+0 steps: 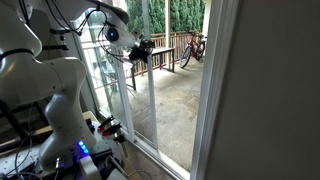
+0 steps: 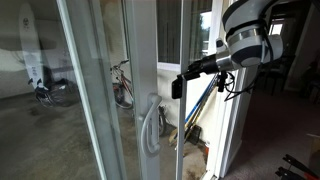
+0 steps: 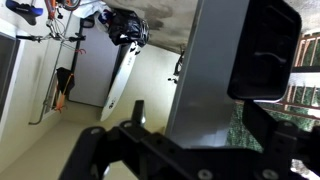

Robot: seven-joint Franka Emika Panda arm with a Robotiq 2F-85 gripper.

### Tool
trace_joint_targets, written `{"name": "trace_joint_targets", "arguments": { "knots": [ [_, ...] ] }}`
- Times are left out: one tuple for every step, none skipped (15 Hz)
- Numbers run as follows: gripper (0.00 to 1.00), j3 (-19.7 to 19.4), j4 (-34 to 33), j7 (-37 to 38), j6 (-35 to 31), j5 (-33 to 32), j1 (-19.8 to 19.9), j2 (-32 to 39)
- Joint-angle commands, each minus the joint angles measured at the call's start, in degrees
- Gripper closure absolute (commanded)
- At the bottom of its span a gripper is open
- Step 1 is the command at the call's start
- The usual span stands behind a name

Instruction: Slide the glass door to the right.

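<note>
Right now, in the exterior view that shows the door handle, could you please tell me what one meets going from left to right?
White surfboard → bicycle → glass door stile with its handle → pincer → robot arm's grey wrist.

Arm [image 1: 55,75] white, 9 o'clock. Dark gripper [image 1: 141,50] at 11 o'clock, by the glass door [image 1: 152,100] stile; contact unclear. Bicycle [image 1: 193,48] at 1 o'clock, beside wooden railing [image 1: 165,45].
</note>
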State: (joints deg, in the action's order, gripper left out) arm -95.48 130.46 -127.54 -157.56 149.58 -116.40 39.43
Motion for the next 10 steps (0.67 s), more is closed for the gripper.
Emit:
{"name": "trace_joint_targets", "arguments": {
  "knots": [
    [0.0,-0.3,7.3,5.8,1.1,-0.3,-1.6,8.5],
    [0.0,-0.2,7.6,7.4,1.2,-0.4,-1.5,9.9],
    [0.0,0.1,8.1,9.1,1.5,-0.5,-1.2,11.2],
    [0.0,0.9,9.4,10.1,1.4,-1.0,-1.0,12.4],
    [0.0,2.1,11.2,11.1,1.6,-1.1,-0.4,13.4],
    [0.0,3.3,12.7,12.3,2.0,-1.2,0.2,14.3],
    [0.0,4.2,14.0,13.6,1.8,-1.5,0.9,15.2],
    [0.0,5.7,14.9,14.9,2.5,-1.4,2.0,16.1],
    [0.0,6.6,15.9,16.3,2.4,-1.7,2.2,16.9],
    [0.0,8.0,16.5,17.5,3.0,-1.8,2.8,17.8]
  ]
}}
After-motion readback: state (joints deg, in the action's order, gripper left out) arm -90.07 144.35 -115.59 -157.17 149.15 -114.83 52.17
